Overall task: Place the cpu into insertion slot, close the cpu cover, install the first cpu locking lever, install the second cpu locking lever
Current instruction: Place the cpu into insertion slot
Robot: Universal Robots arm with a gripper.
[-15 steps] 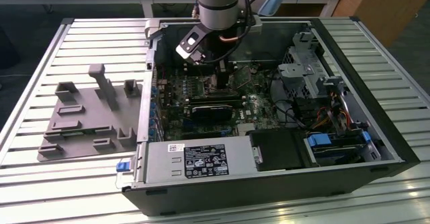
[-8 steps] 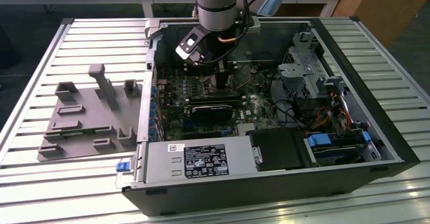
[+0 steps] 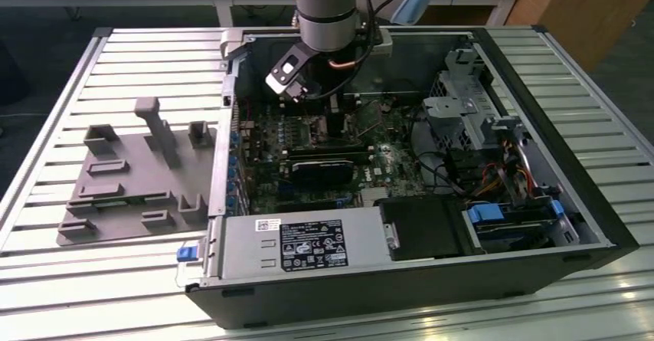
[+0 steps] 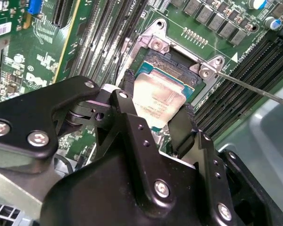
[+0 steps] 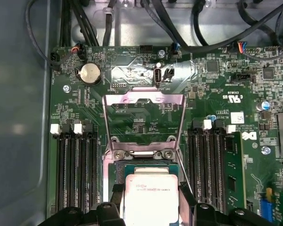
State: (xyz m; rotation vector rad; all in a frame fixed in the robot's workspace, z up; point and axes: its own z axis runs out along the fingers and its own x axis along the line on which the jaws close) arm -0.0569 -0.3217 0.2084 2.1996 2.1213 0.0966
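Nearest the lens in the second wrist view: black two-finger gripper (image 4: pixel 158 94), clenched on the cpu (image 4: pixel 161 101), with one black finger (image 4: pixel 128 82) against each of two opposite edges.

Cpu = small flat square chip, dull silvery-grey metal top on a green base with a teal rim. Faint lines of print cross the top; not legible to me. It sits over the black square socket (image 4: pixel 172 61), slightly tilted. Cannot tell whether it touches the socket.

Cpu cover (image 5: pixel 144 99) = thin silvery metal square frame with open centre. It is swung up away from the socket, with green board visible through the opening. Its hinge end is just beside the cpu.

Thin bare-metal locking lever (image 4: pixel 254 90) angles away from a socket corner, across the black memory slots (image 4: pixel 269 54).

Small white printed sticker (image 5: pixel 237 117) on the board, near the slots.

Exterior view: grey arm (image 3: pixel 327 8) reaches down into the open black computer case (image 3: pixel 409 295), which stands on a slatted metal table (image 3: pixel 82 287). Grey power supply box (image 3: pixel 245 249) in the lower middle of the frame carries a black-and-white printed label (image 3: pixel 312 245). Grey moulded fixture (image 3: pixel 133 180) lies at the exterior view's left, just beside the case.
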